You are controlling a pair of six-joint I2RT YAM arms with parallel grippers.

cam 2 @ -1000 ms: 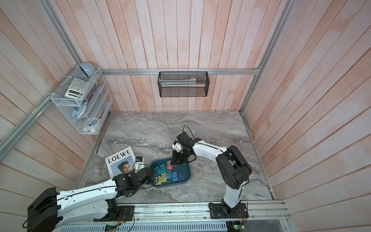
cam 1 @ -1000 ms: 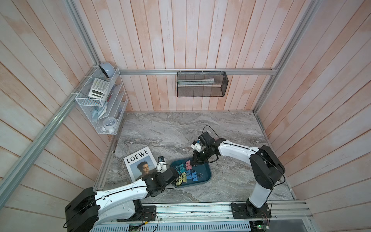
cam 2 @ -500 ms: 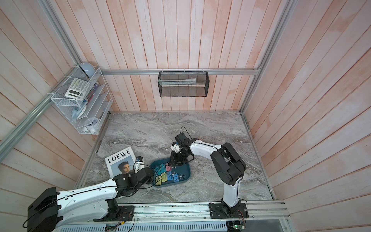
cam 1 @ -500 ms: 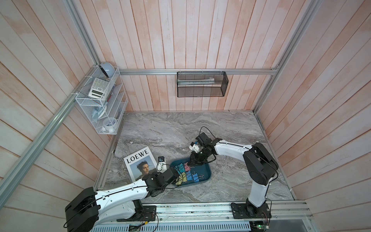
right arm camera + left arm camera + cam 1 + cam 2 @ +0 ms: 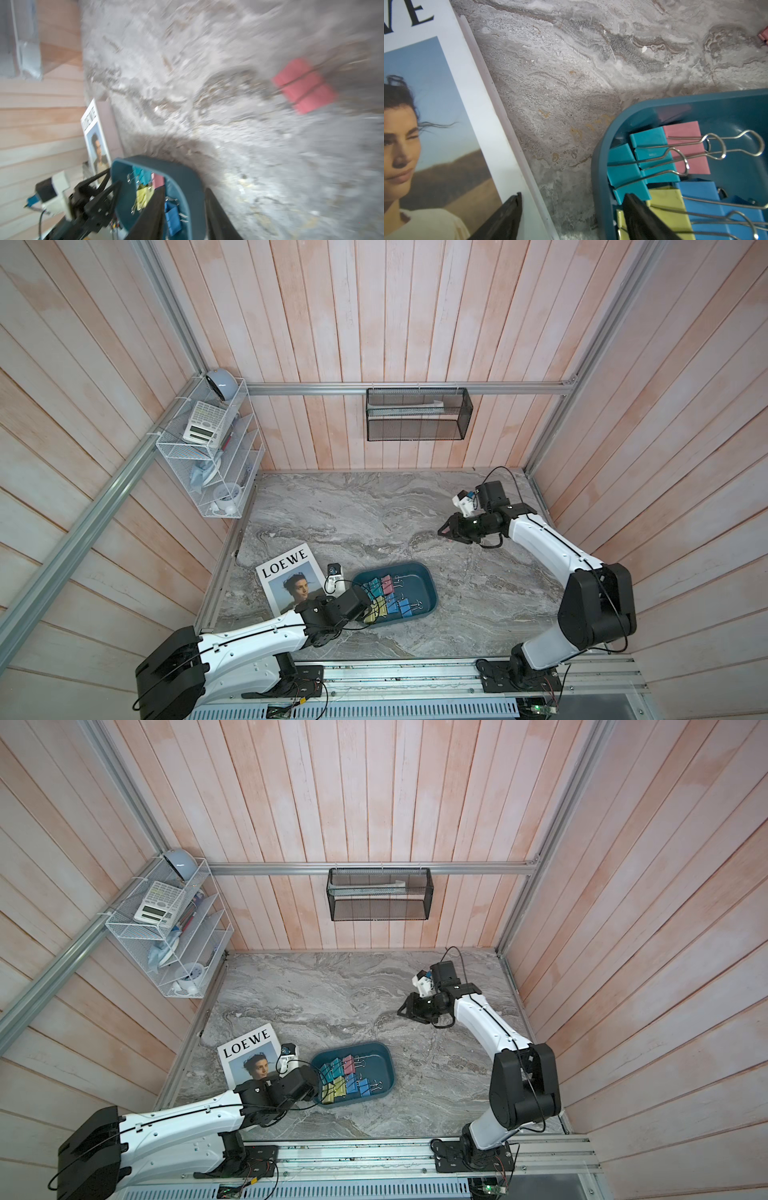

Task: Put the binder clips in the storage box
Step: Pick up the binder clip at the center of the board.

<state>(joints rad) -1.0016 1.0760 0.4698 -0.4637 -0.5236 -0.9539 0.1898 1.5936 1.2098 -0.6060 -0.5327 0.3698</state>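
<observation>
My right arm has swung off the storage box point(image 5: 417, 578) to the far right of the desk point(image 5: 353, 510). The right gripper point(image 5: 446, 530) is now parted and empty, aimed at the last pink clip point(image 5: 303, 85). Seven binder clips point(image 5: 399, 605) lie in the box, so one is left. The left gripper point(image 5: 571, 218) hovers spread wide at the box's near-left corner.
</observation>
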